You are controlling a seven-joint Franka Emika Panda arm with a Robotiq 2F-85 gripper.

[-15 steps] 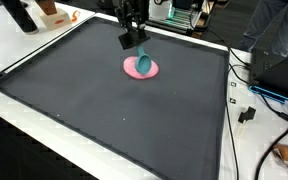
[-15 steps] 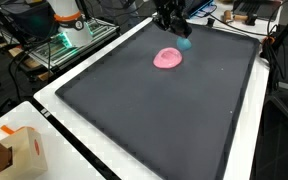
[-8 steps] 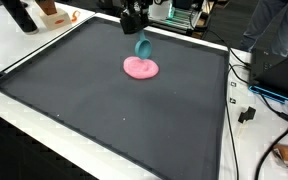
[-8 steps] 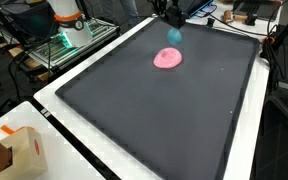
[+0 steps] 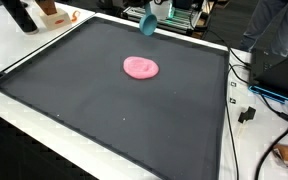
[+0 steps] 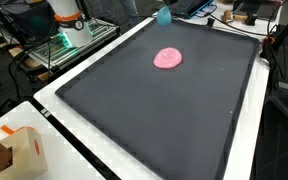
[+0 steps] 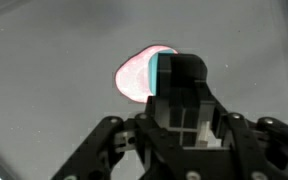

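- Wondering what your claw's got right now, and what's the stuff like?
- It's a small teal object [image 5: 146, 22]. Smooth, plasticky-looking, rounded a bit like a little cup, hanging tilted at the top edge of both exterior views. My gripper [image 7: 182, 70] is pinched together on it. On my wrist view I only get a teal sliver poking out beside the black fingers [image 7: 199, 100], so I can't tell exactly how the pads sit on it.
- And underneath?
- A pink disc [image 5: 140, 67], flat, roundish, matte, lying on the black mat [image 5: 104, 120]. The teal object is up in the air, well apart from the disc, over toward the mat's far rim. The mat's a big dark sheet, slightly grainy, with a raised edge, sitting on a white table [image 5: 24, 35].
- Anything crowding the arm?
- Everything else I see sits off the mat: cables [image 5: 246, 112] along one side and a cardboard box [image 6: 14, 150] on a table corner, both well apart from the gripper.
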